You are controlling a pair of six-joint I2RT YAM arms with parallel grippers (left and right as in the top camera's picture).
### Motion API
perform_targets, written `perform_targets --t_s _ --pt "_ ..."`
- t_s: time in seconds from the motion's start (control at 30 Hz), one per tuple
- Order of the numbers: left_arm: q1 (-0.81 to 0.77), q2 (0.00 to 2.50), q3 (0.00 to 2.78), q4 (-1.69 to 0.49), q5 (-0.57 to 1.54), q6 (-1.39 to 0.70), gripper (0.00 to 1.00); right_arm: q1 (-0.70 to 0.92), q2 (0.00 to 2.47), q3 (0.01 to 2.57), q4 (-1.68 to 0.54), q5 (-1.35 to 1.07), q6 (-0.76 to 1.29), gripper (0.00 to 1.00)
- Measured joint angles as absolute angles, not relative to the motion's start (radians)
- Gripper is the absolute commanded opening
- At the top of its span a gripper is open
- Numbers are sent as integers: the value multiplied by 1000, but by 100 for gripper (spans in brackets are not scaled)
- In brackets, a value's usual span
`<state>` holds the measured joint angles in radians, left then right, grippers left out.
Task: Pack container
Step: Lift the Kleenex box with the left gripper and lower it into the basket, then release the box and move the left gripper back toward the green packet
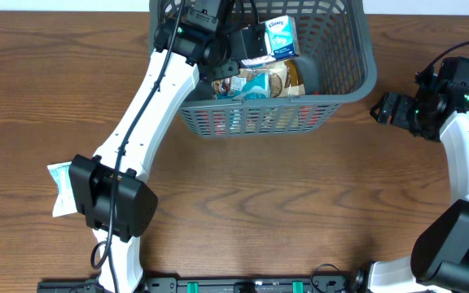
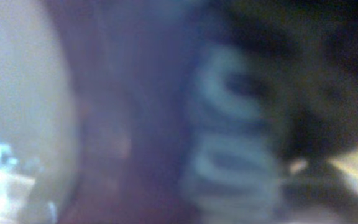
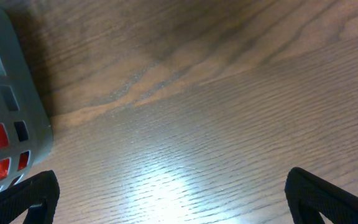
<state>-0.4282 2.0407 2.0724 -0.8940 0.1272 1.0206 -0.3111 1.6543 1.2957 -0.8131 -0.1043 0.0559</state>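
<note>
Grey basket (image 1: 357,77): left gripper (image 1: 228,72) sits high above the packets (image 1: 267,77) (grip unreadable, wrist view blurred). Probably best to lift straight up, clear of the basket; right gripper (image 3: 173,202) wide open, empty.

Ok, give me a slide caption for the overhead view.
Left gripper high above the groceries in the container; right gripper hovers beside it over the table.
</note>
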Motion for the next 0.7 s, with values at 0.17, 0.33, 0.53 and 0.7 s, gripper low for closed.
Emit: perform_targets --t_s 0.17,0.33,0.53,0.7 --pt "-428 2041 2072 -902 127 1021 74 -311 1654 1296 -815 -104 56 99" --pt "-428 2040 2072 -914 128 1021 77 -311 1654 1296 -815 -104 56 99" --pt "-428 2038 2072 -908 128 1022 82 -311 1654 1296 -822 -104 56 99" --pt "-428 2003 2072 -847 122 1021 85 -311 1654 1296 -826 -104 56 99"
